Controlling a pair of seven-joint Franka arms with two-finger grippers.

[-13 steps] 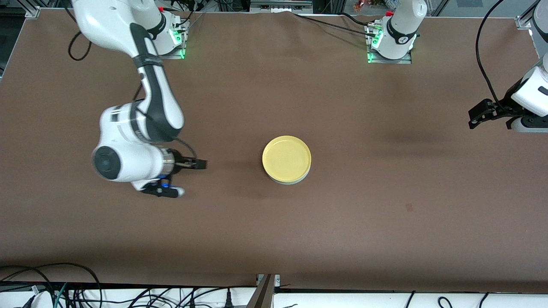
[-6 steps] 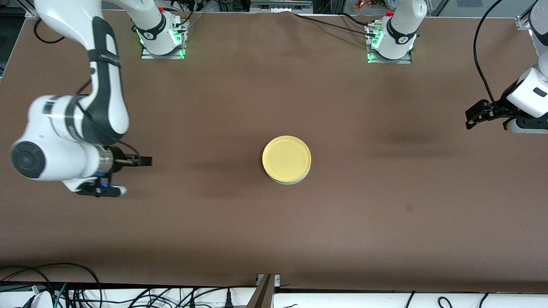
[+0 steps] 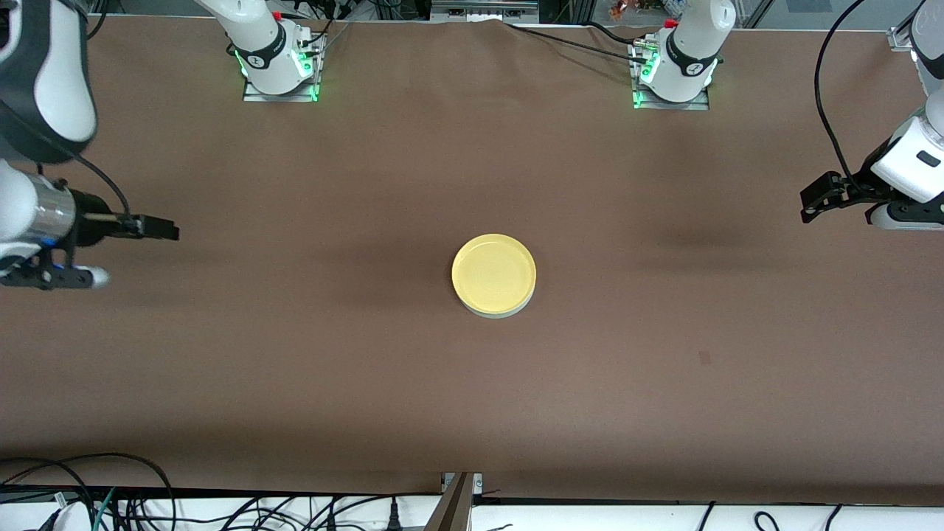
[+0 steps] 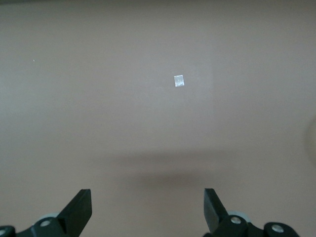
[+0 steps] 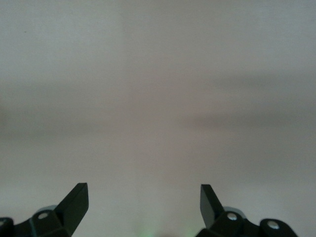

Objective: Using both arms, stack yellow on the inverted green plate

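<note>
The pale-yellow plate [image 3: 493, 273] lies face up on the green plate in the middle of the brown table [image 3: 664, 354]. Of the green plate [image 3: 495, 314] only a thin pale rim shows under the yellow one's nearer edge. My right gripper [image 3: 164, 228] is open and empty above the table at the right arm's end, well apart from the plates. Its wrist view shows only bare table between its open fingers [image 5: 143, 193]. My left gripper [image 3: 813, 203] is open and empty at the left arm's end, and its wrist view [image 4: 148, 198] shows bare table.
The two arm bases [image 3: 274, 66] [image 3: 675, 74] stand along the table's edge farthest from the front camera. A small white tape square [image 4: 179, 80] lies on the table under the left wrist. Cables [image 3: 110, 494] run along the nearest edge.
My right arm has swung away from the stacked plates toward its own end of the table, gripper empty. The left arm and the plates have hardly moved.
</note>
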